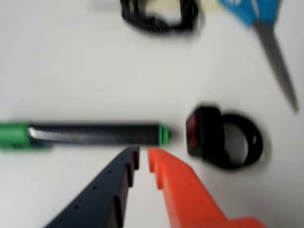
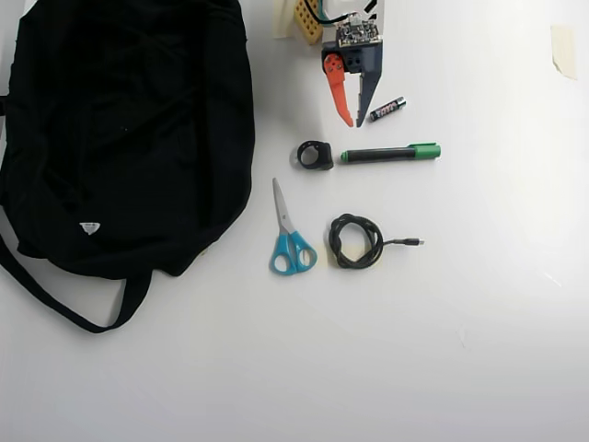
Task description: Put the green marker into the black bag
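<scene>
Hand (image 2: 355, 122): pointed down the overhead view, fingers nearly together, grasping nothing, tips just above the marker's tail end.
Green marker (image 2: 390, 153): lay flat on the white surface (image 2: 479, 304), untouched.
Black bag (image 2: 120, 129): well apart, overhead view's left.

plain white counter (image 2: 479, 304) filling the whole overhead view, smooth and matte. evenly lit, with soft faint shadows only. small strip of pale tape (image 2: 562, 51) stuck near the upper right edge. no walls, floor or windows in sight. same white surface, blurred, in the wrist view.
</scene>
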`<state>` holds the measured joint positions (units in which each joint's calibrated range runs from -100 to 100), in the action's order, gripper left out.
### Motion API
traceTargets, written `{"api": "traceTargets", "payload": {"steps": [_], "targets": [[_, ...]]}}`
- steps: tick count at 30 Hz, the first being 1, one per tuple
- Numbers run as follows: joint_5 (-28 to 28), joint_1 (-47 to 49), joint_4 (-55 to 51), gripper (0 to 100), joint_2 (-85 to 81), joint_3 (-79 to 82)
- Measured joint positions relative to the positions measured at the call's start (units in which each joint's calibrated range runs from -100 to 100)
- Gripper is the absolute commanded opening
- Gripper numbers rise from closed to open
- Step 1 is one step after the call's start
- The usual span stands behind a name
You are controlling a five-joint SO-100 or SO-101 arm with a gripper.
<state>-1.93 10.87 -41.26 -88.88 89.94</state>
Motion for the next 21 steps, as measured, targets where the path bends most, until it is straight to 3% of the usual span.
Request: {"api": "traceTargets", "payload": {"steps": [10,21], "targets": [[0.00,-0.07,11.59,3,20.09,-18.87],[0.20,-0.15,12.88,3,42.59,-43.40]]}}
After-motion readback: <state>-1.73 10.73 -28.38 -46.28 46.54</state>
